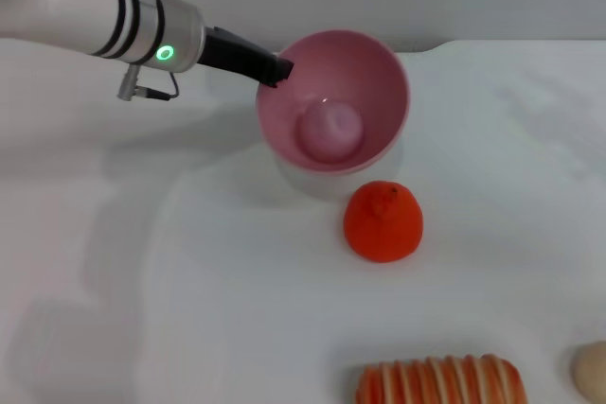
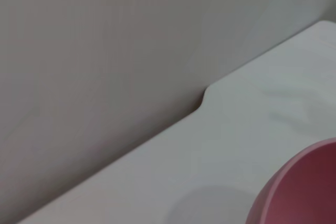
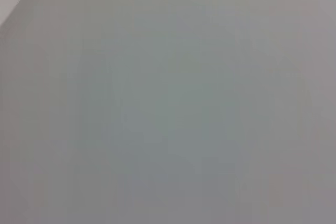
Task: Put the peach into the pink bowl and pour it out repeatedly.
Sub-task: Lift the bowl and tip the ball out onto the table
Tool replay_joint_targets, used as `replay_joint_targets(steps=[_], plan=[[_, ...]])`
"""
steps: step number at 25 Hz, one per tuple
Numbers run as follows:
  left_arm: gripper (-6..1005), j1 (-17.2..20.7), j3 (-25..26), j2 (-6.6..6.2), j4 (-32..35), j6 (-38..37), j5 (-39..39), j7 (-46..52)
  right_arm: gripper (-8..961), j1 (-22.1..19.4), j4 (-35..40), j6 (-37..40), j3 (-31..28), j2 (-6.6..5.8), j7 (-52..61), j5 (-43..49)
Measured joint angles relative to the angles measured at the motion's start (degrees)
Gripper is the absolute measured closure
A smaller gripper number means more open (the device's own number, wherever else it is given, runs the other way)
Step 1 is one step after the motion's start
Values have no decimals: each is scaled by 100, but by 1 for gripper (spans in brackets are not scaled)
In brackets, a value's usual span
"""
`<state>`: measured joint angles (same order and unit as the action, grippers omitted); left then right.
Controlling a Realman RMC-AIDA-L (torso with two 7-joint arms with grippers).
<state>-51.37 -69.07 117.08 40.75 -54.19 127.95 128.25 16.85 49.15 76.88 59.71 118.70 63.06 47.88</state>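
The left gripper (image 1: pixel 280 70), clamped on the pink bowl's (image 1: pixel 379 59) rim, holds it raised and tilted, the peach (image 1: pixel 330 131) inside awaiting pouring.

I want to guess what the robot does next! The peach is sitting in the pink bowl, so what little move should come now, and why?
Probably tip the pink bowl a bit further so the peach rolls out onto the table. The left gripper grips the bowl's rim, the bowl looks lifted and tilted, and the peach rests inside. The orange-red fruit lies nearby, so pour gently.
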Motion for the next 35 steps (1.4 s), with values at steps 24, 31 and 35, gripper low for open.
replay_joint_targets(steps=[24, 31, 35], plan=[[963, 1044, -1837, 162, 98, 2218, -5761, -4594, 408, -179, -1701, 502, -1928, -117, -1374, -808], [963, 1560, -2159, 174, 116, 1824, -7560, -6751, 409, -103, -1698, 500, -1933, -99, -1352, -812], [963, 1844, -2171, 172, 57, 1117, -8420, -7962, 409, -27, -1679, 495, -1936, -68, -1348, -812]])
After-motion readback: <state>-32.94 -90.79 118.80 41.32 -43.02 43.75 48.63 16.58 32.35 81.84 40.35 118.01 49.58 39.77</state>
